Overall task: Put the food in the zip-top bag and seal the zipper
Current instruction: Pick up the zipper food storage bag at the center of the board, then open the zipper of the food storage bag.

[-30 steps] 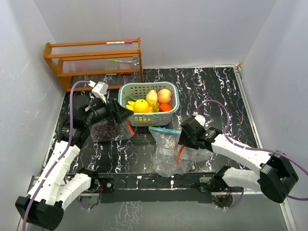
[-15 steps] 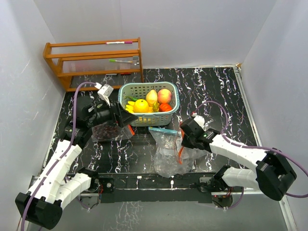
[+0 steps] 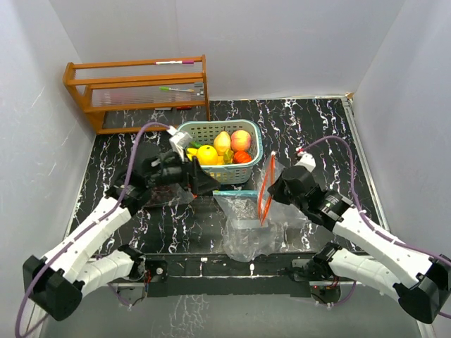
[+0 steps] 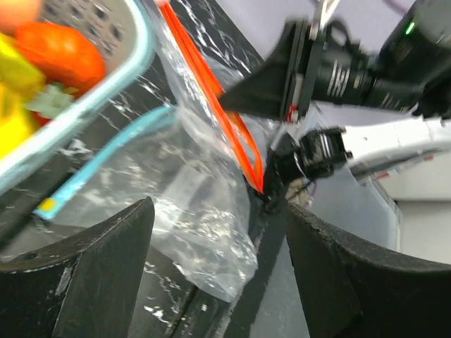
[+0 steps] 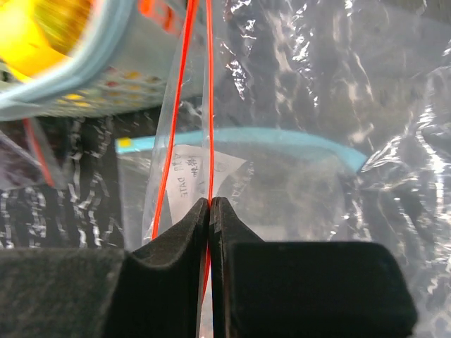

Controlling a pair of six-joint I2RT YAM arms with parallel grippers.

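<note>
The food sits in a pale blue basket (image 3: 252, 156): a lemon (image 3: 222, 141), a peach (image 3: 241, 139), an orange (image 3: 206, 154) and bananas (image 3: 190, 151). My right gripper (image 3: 270, 193) is shut on the orange zipper edge (image 3: 266, 184) of a clear zip-top bag and holds it raised; the wrist view shows the fingers (image 5: 180, 246) pinched on the zipper (image 5: 209, 105). A second clear bag with a blue zipper (image 3: 236, 192) lies flat below it. My left gripper (image 3: 206, 184) is open and empty beside the basket, above the bags (image 4: 204, 211).
A wooden rack (image 3: 137, 91) with pens stands at the back left. A clear bag holding dark grapes (image 3: 161, 198) lies under my left arm, partly hidden. White walls close in both sides. The basket rim (image 4: 120, 77) is close to my left fingers.
My left arm has swung right from the grape bag to the basket's front. My right gripper has lifted the orange-zipper bag up and back, standing its mouth upright.
</note>
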